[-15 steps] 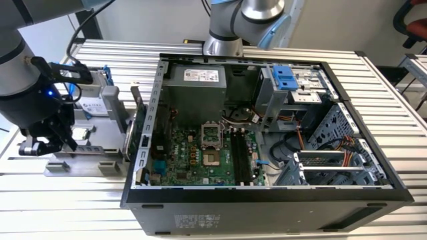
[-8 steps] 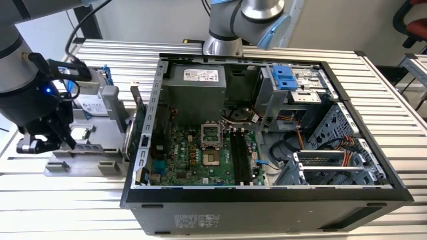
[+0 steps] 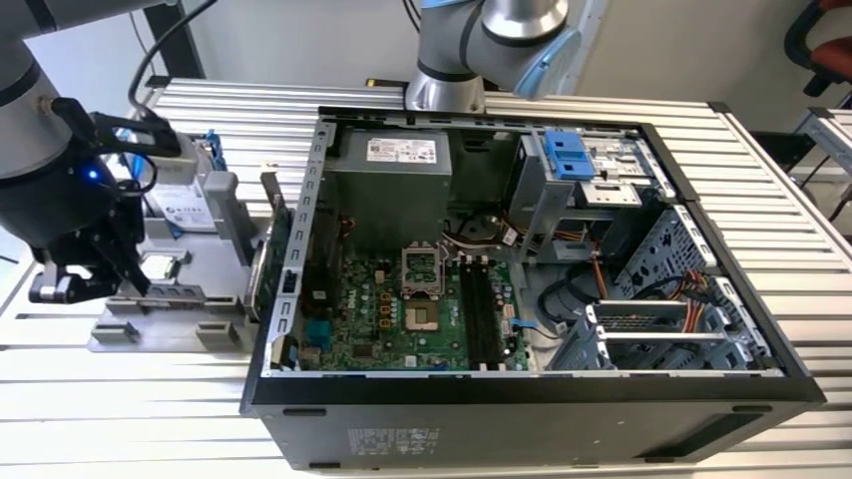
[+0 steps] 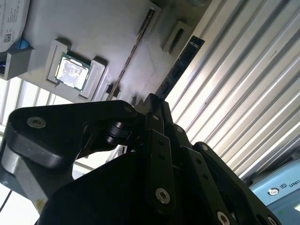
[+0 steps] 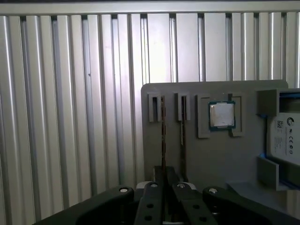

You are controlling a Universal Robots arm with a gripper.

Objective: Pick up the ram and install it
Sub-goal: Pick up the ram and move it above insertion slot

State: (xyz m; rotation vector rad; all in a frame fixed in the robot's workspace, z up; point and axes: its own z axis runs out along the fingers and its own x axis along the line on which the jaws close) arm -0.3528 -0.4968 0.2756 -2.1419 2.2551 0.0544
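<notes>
The end effector hangs over the grey parts holder on the slatted tabletop. Its fingers are pinched on the ram, a dark stick seen edge-on that runs straight out from the fingertips along the holder. Just beside the ram is a second narrow slot, then the silver processor chip, and farther out the hard drive. Well apart from the end effector, toward the exterior view's right, stands the open computer case
</notes>
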